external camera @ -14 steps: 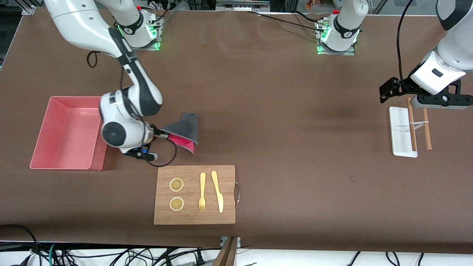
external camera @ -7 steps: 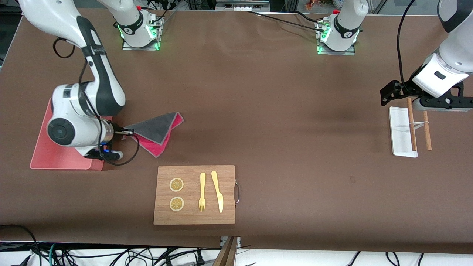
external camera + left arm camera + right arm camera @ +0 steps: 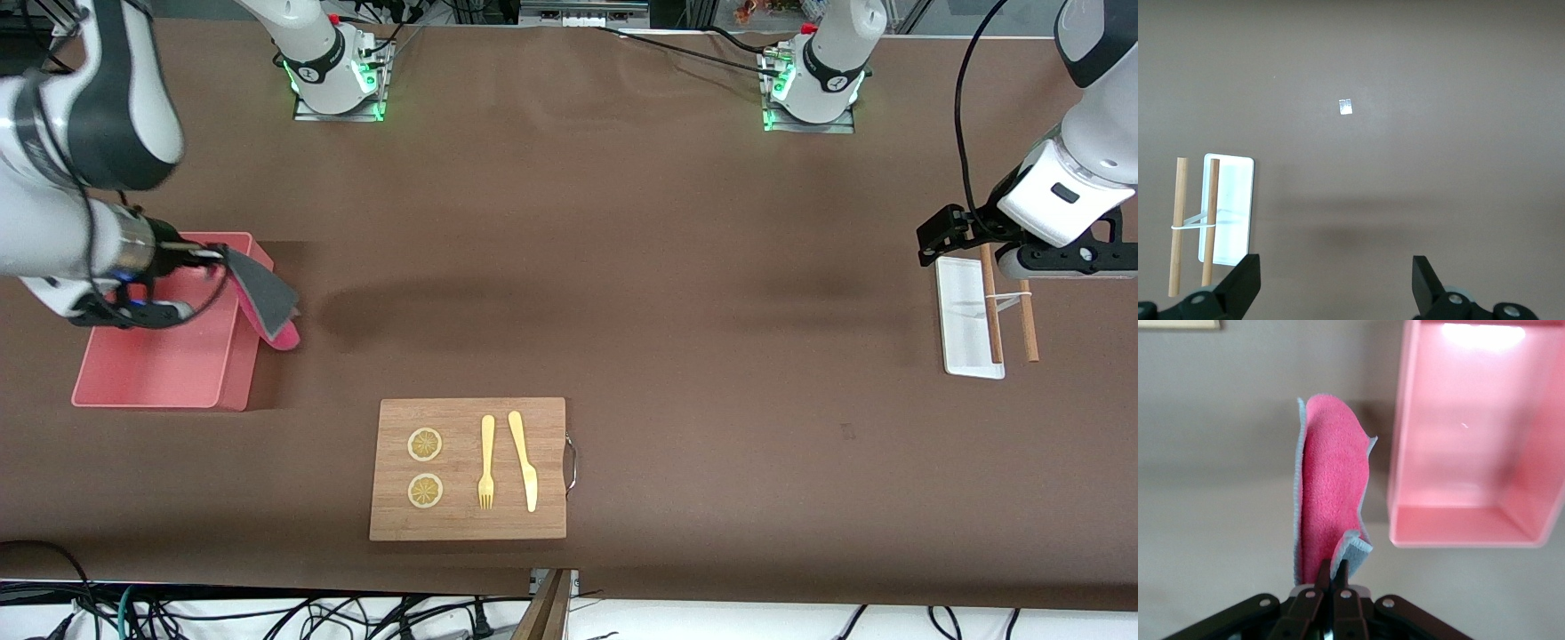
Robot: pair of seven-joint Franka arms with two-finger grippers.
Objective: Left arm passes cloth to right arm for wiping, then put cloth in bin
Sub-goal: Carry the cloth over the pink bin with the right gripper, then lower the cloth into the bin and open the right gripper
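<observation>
My right gripper [image 3: 218, 255] [image 3: 1333, 568] is shut on one corner of the cloth [image 3: 267, 307] and holds it up in the air. The cloth [image 3: 1328, 500] hangs folded, pink inside and grey outside. It is over the rim of the pale pink bin [image 3: 160, 356] at the end toward the left arm, partly over the table. In the right wrist view the bin [image 3: 1458, 523] shows nothing inside. My left gripper [image 3: 1062, 260] [image 3: 1335, 287] waits open and holds nothing, over the table beside the white tray.
A wooden cutting board [image 3: 551, 524] with two lemon slices, a fork [image 3: 486, 462] and a knife [image 3: 524, 458] lies nearer the front camera. A white tray [image 3: 960, 338] [image 3: 1235, 183] with two tied wooden sticks [image 3: 1029, 324] lies at the left arm's end.
The right arm has swung the cloth away from behind the cutting board toward the bin and lifted it. The left arm has barely moved.
</observation>
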